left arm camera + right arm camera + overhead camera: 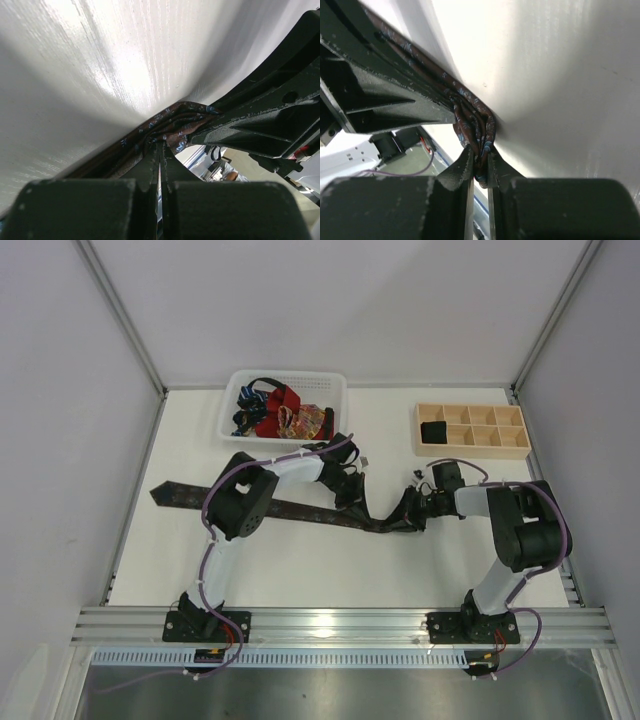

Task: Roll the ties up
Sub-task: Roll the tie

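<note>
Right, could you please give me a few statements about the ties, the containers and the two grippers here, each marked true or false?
1. The dark tie lies stretched out on the table, outside the basket. True.
2. The white basket is empty. False: it holds a heap of bundled ties, red, blue and orange-patterned.
3. The right gripper pinches a folded part of the dark tie. True.
4. Every compartment of the wooden tray is empty. False: a dark roll sits in its leftmost compartment.
5. The left gripper has its jaws wide open. False: they are closed together, with the dark tie's fabric at their tips.
</note>
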